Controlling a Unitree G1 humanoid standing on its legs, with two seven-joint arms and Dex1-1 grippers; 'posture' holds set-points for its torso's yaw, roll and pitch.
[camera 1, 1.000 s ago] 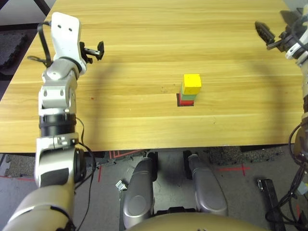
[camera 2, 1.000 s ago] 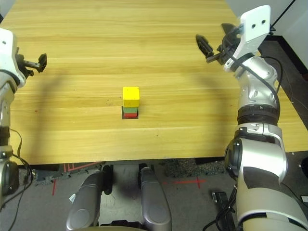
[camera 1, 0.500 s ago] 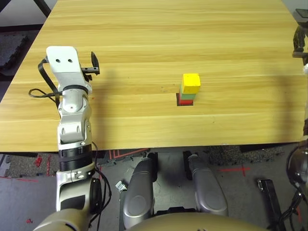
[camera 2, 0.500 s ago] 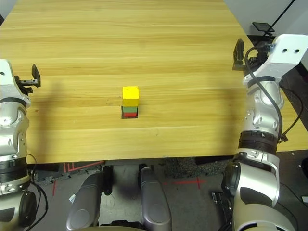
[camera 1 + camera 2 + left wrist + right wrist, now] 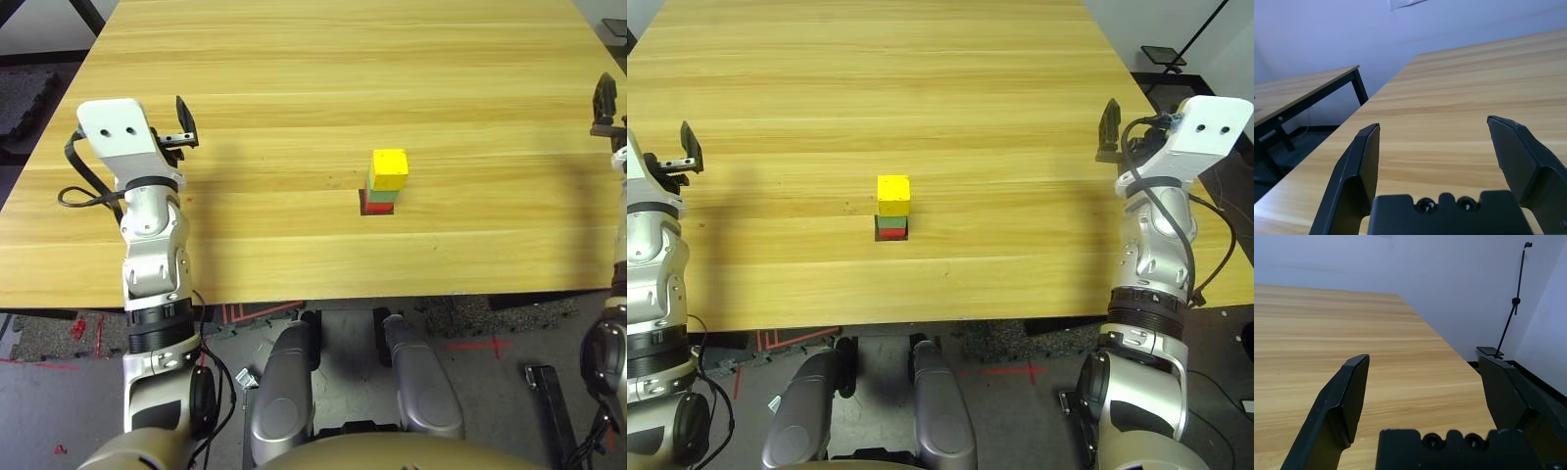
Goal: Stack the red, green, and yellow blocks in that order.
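Note:
In the middle of the wooden table stands one stack: the red block at the bottom, the green block on it, the yellow block on top, turned slightly askew. My left gripper hovers open over the table's left side, far from the stack, with nothing between its fingers. My right gripper is open and empty over the table's right edge, equally far from the blocks, its fingers spread wide.
A small dark patch lies under the stack's base. Another table stands beyond the left edge. A thin stand and a dark floor object are off to the right.
Both arms have drawn back from the table's far part toward its sides and turned their fingers forward. The stack has not moved.

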